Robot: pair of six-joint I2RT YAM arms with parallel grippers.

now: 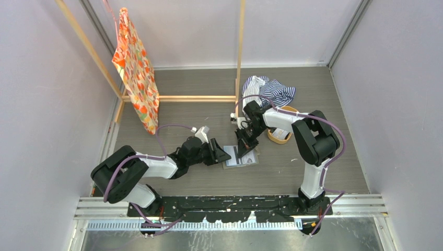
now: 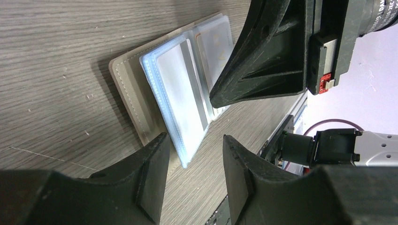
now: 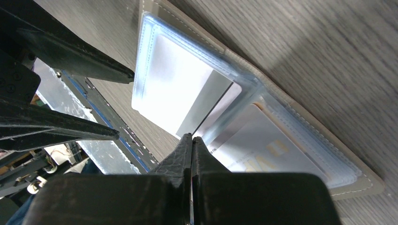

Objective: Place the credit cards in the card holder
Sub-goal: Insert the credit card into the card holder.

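The grey-taupe card holder (image 1: 241, 158) lies open on the table, its clear plastic sleeves fanned up (image 2: 180, 93). A pale credit card with a grey stripe (image 3: 187, 93) sits in the raised sleeve. Another pale card with gold print (image 3: 263, 150) lies in the sleeve beside it. My right gripper (image 1: 244, 144) points down at the middle fold. It is shut (image 3: 192, 137), with a thin card edge showing between the tips. My left gripper (image 1: 222, 154) is open (image 2: 195, 138) at the holder's left edge, the raised sleeve's corner between its fingers.
An oval orange-tan tray (image 1: 271, 137) with pale cards in it stands right of the holder, under the right arm. A striped cloth (image 1: 271, 90) lies behind it. A wooden frame (image 1: 240, 52) with a hanging orange patterned bag (image 1: 136, 68) stands at the back left.
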